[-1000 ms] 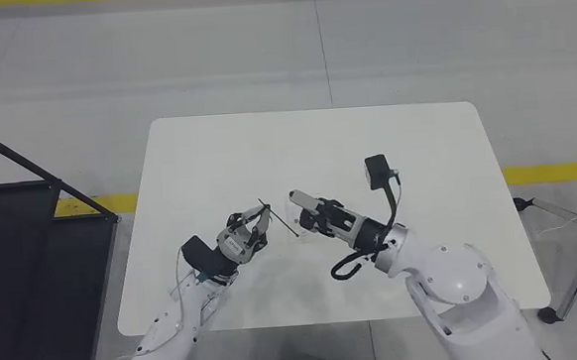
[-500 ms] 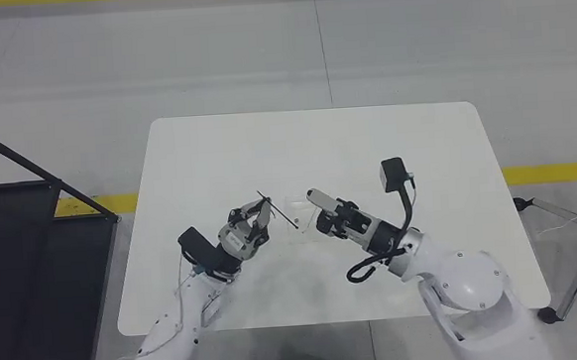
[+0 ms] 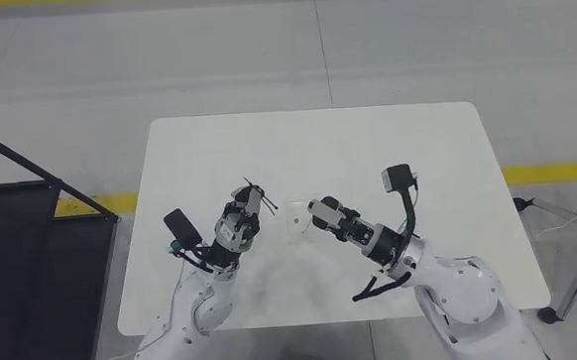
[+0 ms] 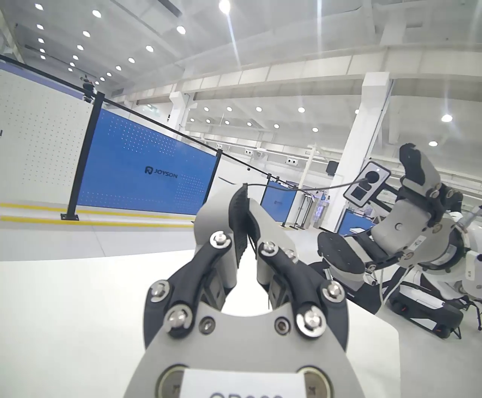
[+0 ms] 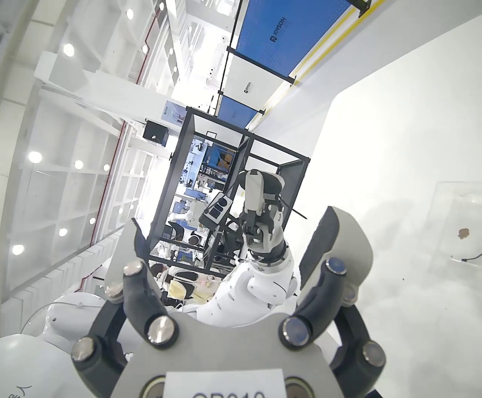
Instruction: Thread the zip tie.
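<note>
A thin black zip tie [image 3: 267,205] is pinched in my left gripper [image 3: 247,196], which is shut on it above the table's front left. In the left wrist view the tie's strap [image 4: 301,187] runs sideways out of the closed fingertips of the left gripper [image 4: 245,203]. My right gripper [image 3: 313,210] faces it from a short way to the right, open and holding nothing. The right wrist view shows the open right gripper [image 5: 233,233], and beyond it the left gripper [image 5: 260,216] with the zip tie [image 5: 297,213] sticking out.
A small clear plastic piece [image 3: 296,219] lies flat on the white table [image 3: 416,152] between the two grippers. Bare tabletop stretches to the back and to the right. A black frame stands off the table's left edge.
The right gripper has drawn back to the right, away from the tie. The left gripper has shifted left and up a little, turning the tie with it.
</note>
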`<state>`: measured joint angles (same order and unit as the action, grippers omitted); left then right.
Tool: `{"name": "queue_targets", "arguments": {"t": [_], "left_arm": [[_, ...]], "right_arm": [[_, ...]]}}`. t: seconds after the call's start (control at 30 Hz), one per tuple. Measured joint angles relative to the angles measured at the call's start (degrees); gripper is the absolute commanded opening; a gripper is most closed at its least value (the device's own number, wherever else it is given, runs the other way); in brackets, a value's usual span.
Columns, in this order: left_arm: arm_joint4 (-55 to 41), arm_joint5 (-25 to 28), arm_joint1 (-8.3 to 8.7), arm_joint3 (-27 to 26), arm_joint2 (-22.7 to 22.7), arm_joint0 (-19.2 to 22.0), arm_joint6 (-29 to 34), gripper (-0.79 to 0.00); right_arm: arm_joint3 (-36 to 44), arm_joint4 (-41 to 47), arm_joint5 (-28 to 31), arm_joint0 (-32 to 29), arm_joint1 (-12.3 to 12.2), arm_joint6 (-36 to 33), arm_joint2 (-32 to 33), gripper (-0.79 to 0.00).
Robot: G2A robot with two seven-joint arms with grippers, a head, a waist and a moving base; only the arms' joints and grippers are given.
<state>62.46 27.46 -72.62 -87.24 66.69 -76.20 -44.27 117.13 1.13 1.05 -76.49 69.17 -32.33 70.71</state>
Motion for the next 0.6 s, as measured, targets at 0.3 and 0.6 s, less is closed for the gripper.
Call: {"name": "queue_targets", "arguments": {"t": [0.3, 0.6], "left_arm": [[-8.2, 0.8, -0.59, -3.3, -0.9, -1.2, 3.7, -0.785], [-19.3, 3.6, -0.86, -6.8, -0.7, -2.5, 12.1, -0.785]], "right_arm": [[-1.5, -6.6, 8.4, 1.1, -0.1, 0.4, -1.5, 0.000], [-4.0, -13.1, 11.8, 2.8, 0.1, 2.5, -4.0, 0.000]]}}
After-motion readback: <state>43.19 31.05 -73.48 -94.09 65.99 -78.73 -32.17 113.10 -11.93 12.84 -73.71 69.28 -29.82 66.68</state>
